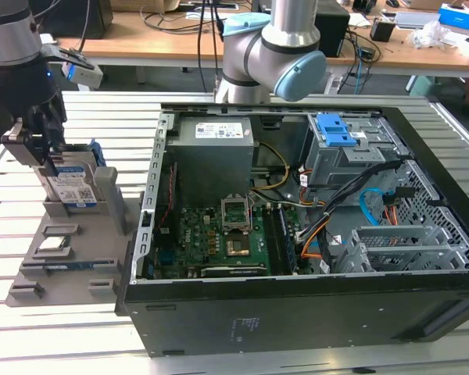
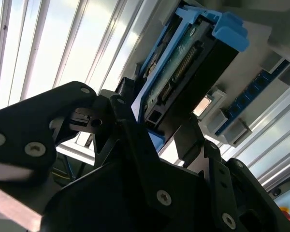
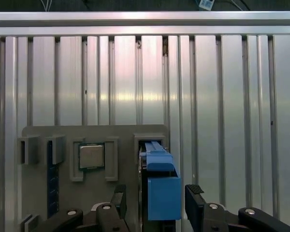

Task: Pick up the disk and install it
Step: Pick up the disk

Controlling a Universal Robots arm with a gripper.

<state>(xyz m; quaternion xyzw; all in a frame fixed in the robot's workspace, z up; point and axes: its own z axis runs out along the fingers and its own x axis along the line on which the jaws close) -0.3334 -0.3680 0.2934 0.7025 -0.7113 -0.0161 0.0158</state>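
The end effector (image 3: 156, 193) straddles the disk (image 3: 163, 191), one black finger (image 3: 120, 199) on each side of the blue carrier. In the first wrist view a narrow gap shows between each finger and the carrier, so the jaws are spread rather than clamped. The second wrist view looks along the disk's connector edge, which sits between the same two fingers.

The disk stands upright on its edge in a slot of a grey holder (image 1: 31, 287), at the far end in the exterior view, with its label facing outward. Just beside the slot, a square chip (image 3: 91, 156) lies flat in its own pocket of the holder. Beyond the chip, a thin blue strip (image 3: 50, 179) lies along another groove.

The holder rests on a slatted metal worktop (image 3: 232, 121). To the exterior view's right of the holder, and touching or almost touching it, lies an open computer case (image 1: 297, 316). Inside are a green board (image 1: 219, 234) and, farther back, a blue latch plate (image 1: 334, 130). The arm (image 1: 273, 47) rises behind the case, and desks (image 1: 180, 43) strewn with cables stand farthest away.
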